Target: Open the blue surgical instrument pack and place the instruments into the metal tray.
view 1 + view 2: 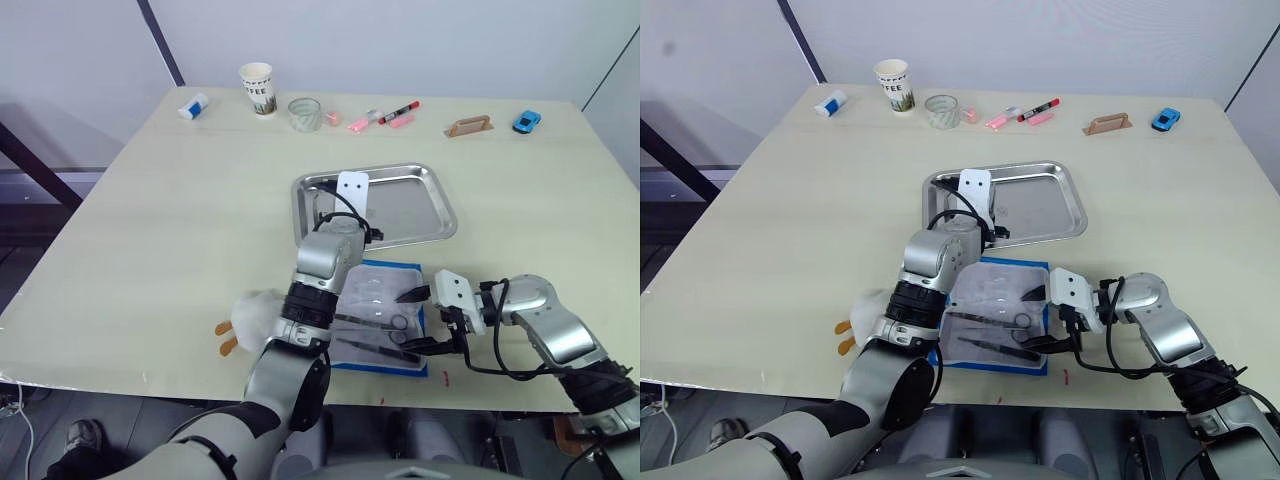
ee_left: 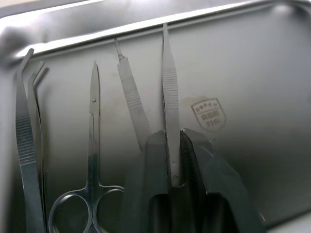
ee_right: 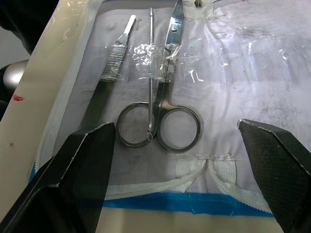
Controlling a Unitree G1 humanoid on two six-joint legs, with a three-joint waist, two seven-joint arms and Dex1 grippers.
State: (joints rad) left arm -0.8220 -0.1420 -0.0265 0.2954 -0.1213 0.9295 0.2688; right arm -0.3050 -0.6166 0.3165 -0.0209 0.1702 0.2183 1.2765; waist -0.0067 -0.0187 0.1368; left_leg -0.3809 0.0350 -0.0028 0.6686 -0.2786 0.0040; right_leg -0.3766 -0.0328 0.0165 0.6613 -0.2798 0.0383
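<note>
Progress roughly halfway: flat blue folding instrument pack [image 1: 380,318] lies open; curved forceps, small scissors and a flat handle rest in the shiny rectangular steel tray [image 2: 252,97]. Left gripper [image 2: 174,145] reaches over the tray, pinching slim ribbed steel tweezers [image 2: 169,97] above its floor. Right gripper [image 3: 177,160], fingers spread wide, hovers low just before ring-handled silvery scissors [image 3: 163,109], probe and scalpel handle in the pack's lining

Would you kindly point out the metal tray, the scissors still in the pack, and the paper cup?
metal tray [image 1: 437,203]: left eye view, bare floor.
scissors [image 3: 160,127]: right wrist view, ring handles.
paper cup [image 1: 258,90]: left eye view, side wall.
</note>
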